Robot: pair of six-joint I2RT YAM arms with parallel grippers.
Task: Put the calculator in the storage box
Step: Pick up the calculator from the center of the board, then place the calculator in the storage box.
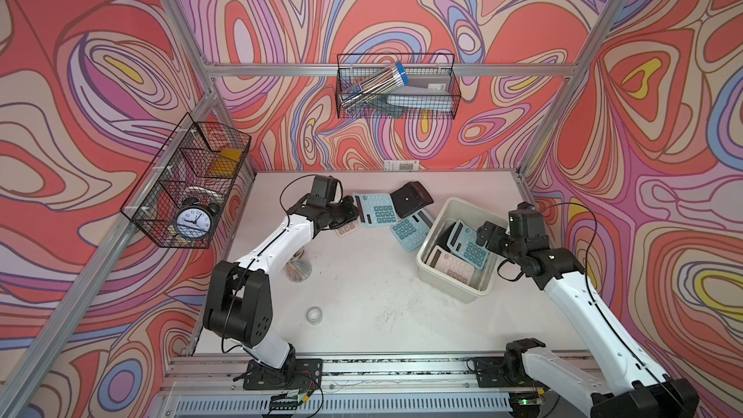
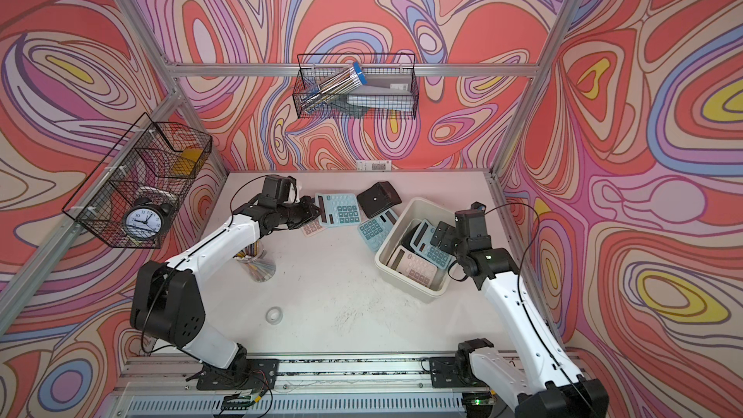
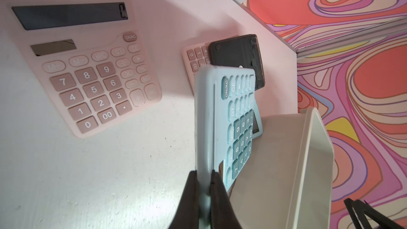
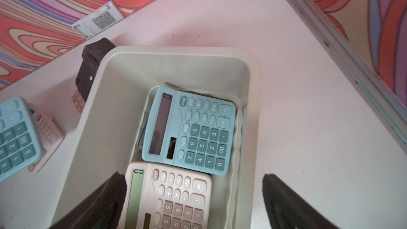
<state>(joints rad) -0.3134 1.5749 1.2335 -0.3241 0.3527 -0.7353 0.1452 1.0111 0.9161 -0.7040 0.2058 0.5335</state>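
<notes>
The right gripper (image 4: 193, 179) hangs over the storage box (image 4: 105, 111) with its black fingers (image 4: 110, 197) spread wide, one above the box's inside, the other out over the white table (image 4: 297, 84). Inside, a blue calculator (image 4: 191, 128) lies face up, touching a pink calculator (image 4: 176, 197). Outside, a black calculator (image 4: 88, 71) lies back-up on another pink calculator, near a second blue calculator (image 4: 15, 137) held by the left gripper over a pale calculator (image 4: 47, 133).

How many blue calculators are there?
3. One blue calculator is pinched in the left gripper, a second lies on the table beside the storage box, a third lies inside it. More could hide underneath.
</notes>
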